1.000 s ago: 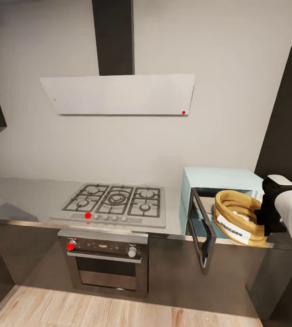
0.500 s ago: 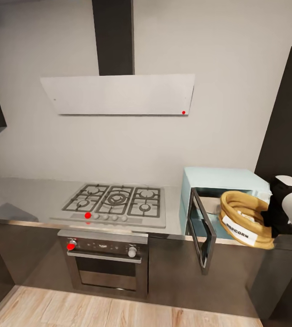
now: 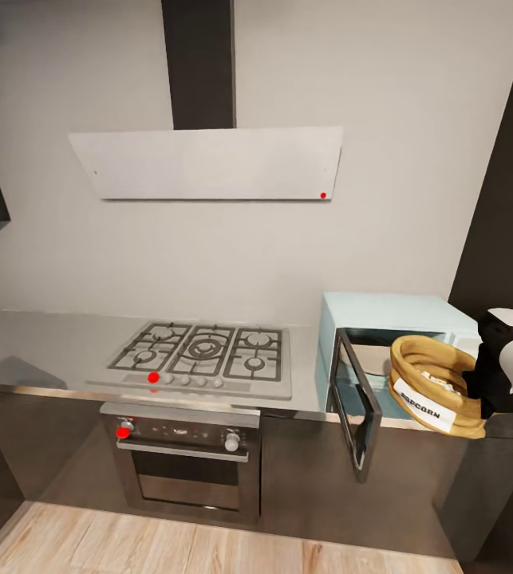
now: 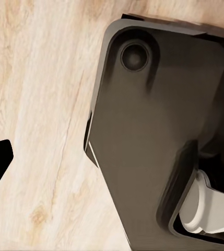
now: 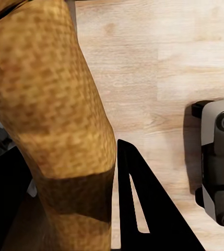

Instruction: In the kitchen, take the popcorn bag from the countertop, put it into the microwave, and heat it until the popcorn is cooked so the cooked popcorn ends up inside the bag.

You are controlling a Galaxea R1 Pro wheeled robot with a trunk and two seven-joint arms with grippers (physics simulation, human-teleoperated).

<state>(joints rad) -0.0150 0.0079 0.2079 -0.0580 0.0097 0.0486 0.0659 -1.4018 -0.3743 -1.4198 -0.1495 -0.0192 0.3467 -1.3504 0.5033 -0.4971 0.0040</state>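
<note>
popcorn bag [image 3: 438, 386]: coarse woven cloth, matt | table [image 3: 41, 344]: brushed metal, sheen | floor [image 4: 38, 130]: pale wood grain

popcorn bag [image 3: 436, 383] showing golden-brown, mottled weave, white label with dark "popcorn" lettering; whitish bits of popcorn [image 3: 438, 377] showing inside rim. microwave [image 3: 392, 319] showing pale light-blue, door [image 3: 355, 402] dark glass. right gripper [image 3: 491, 383] showing black, arm shell white. countertop [image 3: 41, 343] showing brushed grey. hob [image 3: 204, 355] showing grey with darker grates, red dot on one knob. oven [image 3: 186, 458] showing black and steel. floor [image 4: 44, 104] showing pale wood grain. hood [image 3: 208, 163] showing light grey.
</note>
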